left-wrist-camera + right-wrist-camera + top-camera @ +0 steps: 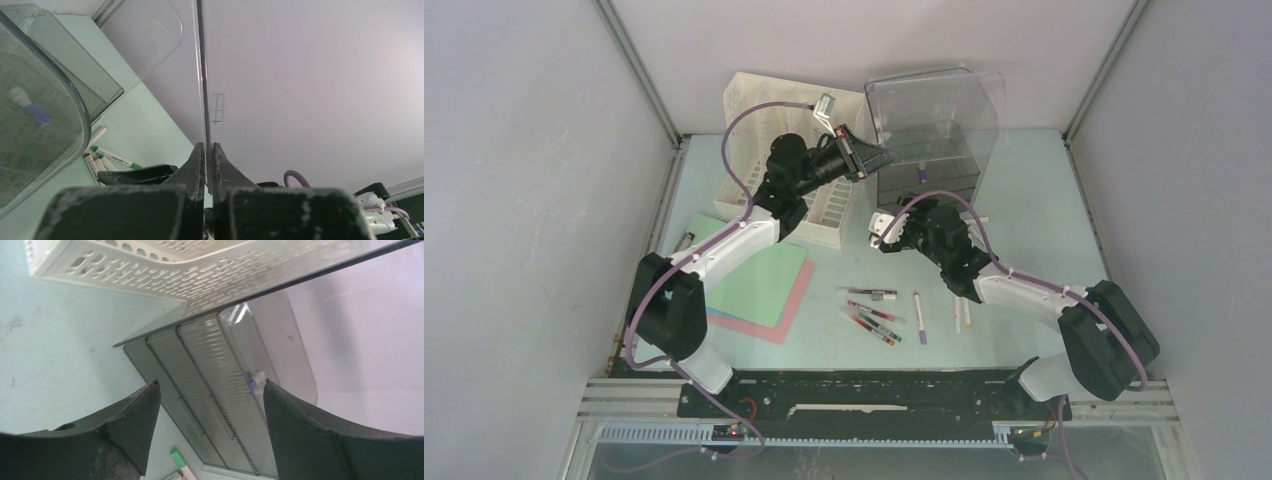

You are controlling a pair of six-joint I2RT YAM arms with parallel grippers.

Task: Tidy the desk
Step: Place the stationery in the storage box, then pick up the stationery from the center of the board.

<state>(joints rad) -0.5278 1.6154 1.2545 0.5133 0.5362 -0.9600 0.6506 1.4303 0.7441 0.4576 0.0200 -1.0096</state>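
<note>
Pinching the clear lid (939, 100) by its edge, left tool (207, 148) clenched; right tool (211, 387) released, hovering near grey box (200, 365)

Desk clearance: back centre crowded, right side open.

Obstacles: white perforated tray (759, 120) at back left. Clear organiser box (929, 182) just beside it, its lid (944, 100) raised upright and pinched by the left gripper (864, 158). Right gripper (884, 228), jaws apart, just in front of the box. Scattered pens (879, 312) at mid-front. Green and pink folders (764, 285) at front left. Free: bare desk (1049, 205) right of the box, and the strip in front of the pens.
</note>
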